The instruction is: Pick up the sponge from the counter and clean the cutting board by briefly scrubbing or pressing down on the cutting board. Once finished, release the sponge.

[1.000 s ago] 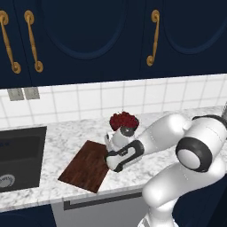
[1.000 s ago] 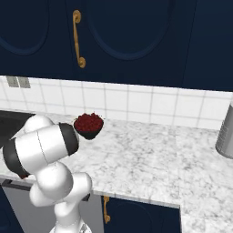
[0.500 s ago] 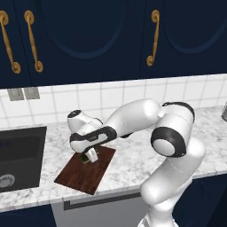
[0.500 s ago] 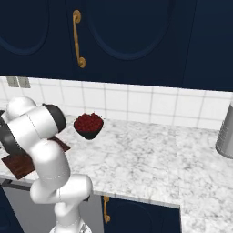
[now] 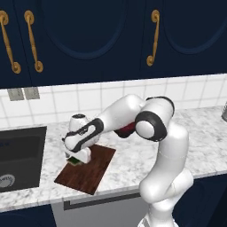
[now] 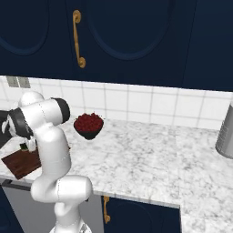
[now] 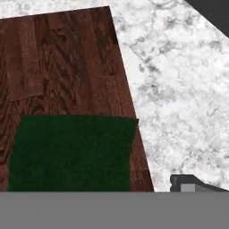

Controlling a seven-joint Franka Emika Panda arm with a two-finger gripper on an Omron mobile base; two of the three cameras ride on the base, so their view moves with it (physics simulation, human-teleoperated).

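The dark reddish-brown cutting board lies on the speckled counter, right of the sink. The sponge, green on top and yellow below, rests on the board's far left corner. My gripper hovers just above it, pointing down. In the hand view the sponge's green top lies flat on the board; one dark fingertip stands off to its right over the counter, not touching it. The gripper is open. From the right base view the board shows behind my arm.
The dark sink basin lies just left of the board, its corner close by. A dark bowl of red fruit stands behind my forearm near the tiled wall. A metal canister is at the far right.
A second ago the gripper was by the bowl, right of the board. It then carried the sponge onto the board and leftward to its corner, where the fingers now stand apart from it.
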